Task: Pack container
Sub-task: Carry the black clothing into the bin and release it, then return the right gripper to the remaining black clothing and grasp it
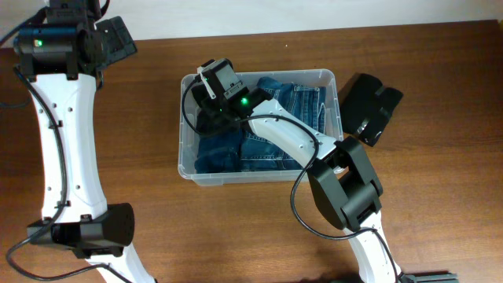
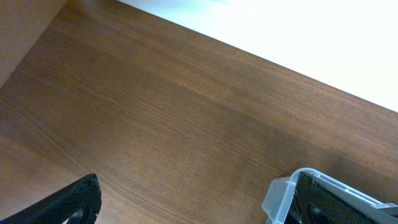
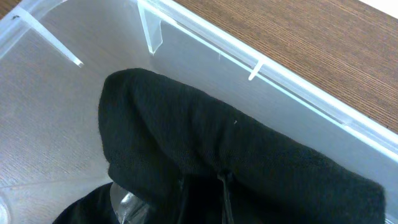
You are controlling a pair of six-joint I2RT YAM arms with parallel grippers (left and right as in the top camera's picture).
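The clear plastic container (image 1: 236,178) sits mid-table. Folded blue jeans (image 1: 292,110) fill its right and middle. A black garment (image 1: 211,126) lies at its left end. My right gripper (image 1: 207,108) reaches down into the left end of the container. In the right wrist view, the black garment (image 3: 236,155) bunches into folds at my jaws (image 3: 205,205) and hides the fingers, beside the container's wall (image 3: 205,68). My left gripper (image 1: 118,41) is at the far left, away from the container, open and empty (image 2: 193,202). A container corner (image 2: 278,198) shows by its right finger.
A black folded object (image 1: 373,106) lies on the wooden table just right of the container. The table's pale far edge (image 2: 298,37) runs behind the left gripper. The left arm's base (image 1: 86,232) stands at the front left.
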